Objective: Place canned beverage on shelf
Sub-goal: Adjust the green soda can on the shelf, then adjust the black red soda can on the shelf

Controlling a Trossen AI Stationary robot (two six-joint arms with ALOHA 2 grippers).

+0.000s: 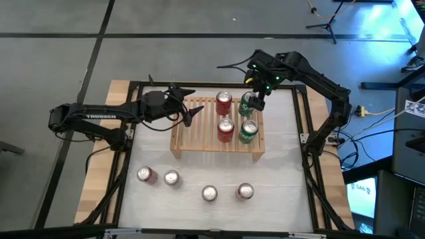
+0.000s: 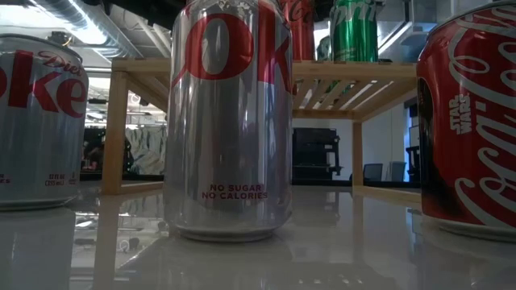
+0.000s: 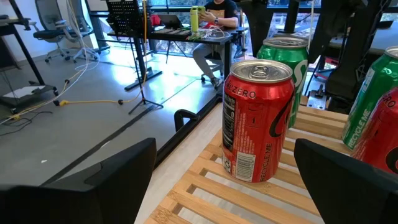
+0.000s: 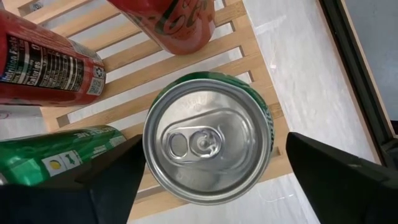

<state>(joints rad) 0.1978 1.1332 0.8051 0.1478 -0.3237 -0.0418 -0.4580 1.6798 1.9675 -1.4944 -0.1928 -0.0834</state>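
Cans are rigid thin-wall aluminium, smooth and slick, likely full so moderately heavy; squeezing too hard would dent them. Best hold is across the cylindrical side wall at mid-height, or from above spanning the body just below the rim.

Four cans already stand on the shelf: two red, two green. The far green can sits upright near the shelf's right back corner, close to the edge of the slats. The right tool hangs directly over it, pointing straight down, fingers spread wide on either side of the can, not touching it. Looks like a release just made.

Left tool reaches in level over the shelf's left part, fingers apart, empty, facing the far red can without contact.

Four more cans wait on the surface in front of the shelf: two silver, two red.
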